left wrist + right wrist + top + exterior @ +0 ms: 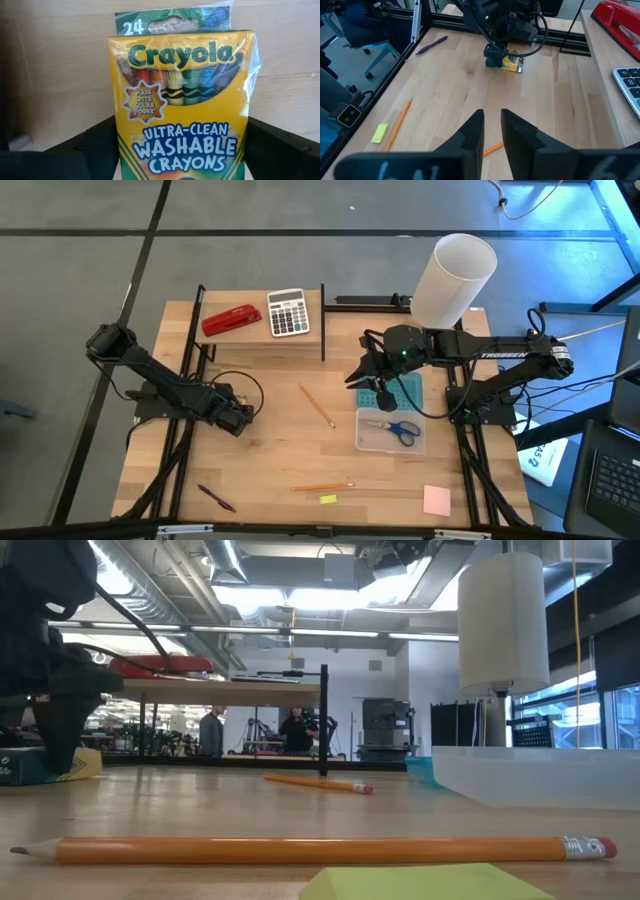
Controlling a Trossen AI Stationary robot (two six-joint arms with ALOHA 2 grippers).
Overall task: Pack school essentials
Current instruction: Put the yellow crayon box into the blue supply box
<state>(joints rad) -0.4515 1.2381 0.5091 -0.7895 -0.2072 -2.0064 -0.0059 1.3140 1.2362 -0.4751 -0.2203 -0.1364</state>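
Observation:
The yellow-green crayon box (182, 100) lies between the fingers of my left gripper (240, 420) at the table's left middle; the right wrist view shows it (513, 63) under that gripper. My right gripper (492, 125), fingers a narrow gap apart and holding nothing, hovers by the clear plastic box (362, 442), which holds the blue-handled scissors (393, 428). One orange pencil (318, 405) lies mid-table, another (322, 487) near the front beside the tiny yellow piece (328, 499). The purple pen (216, 498) and pink note pad (436, 500) lie at the front corners. My left gripper has the crayon box by its two long side edges (116, 150), toward its bottom end, pinched between the two fingers (92, 147). The fingers come from above, pointing down, across the box's width. The box (45, 766) lies flat on the table.
A raised wooden shelf at the far side carries the red stapler (231, 320) and grey calculator (288, 312). A white cylinder (455, 275) stands at the far right. A teal sheet (405, 390) lies beside the clear box. Bare wood runs between the arms.

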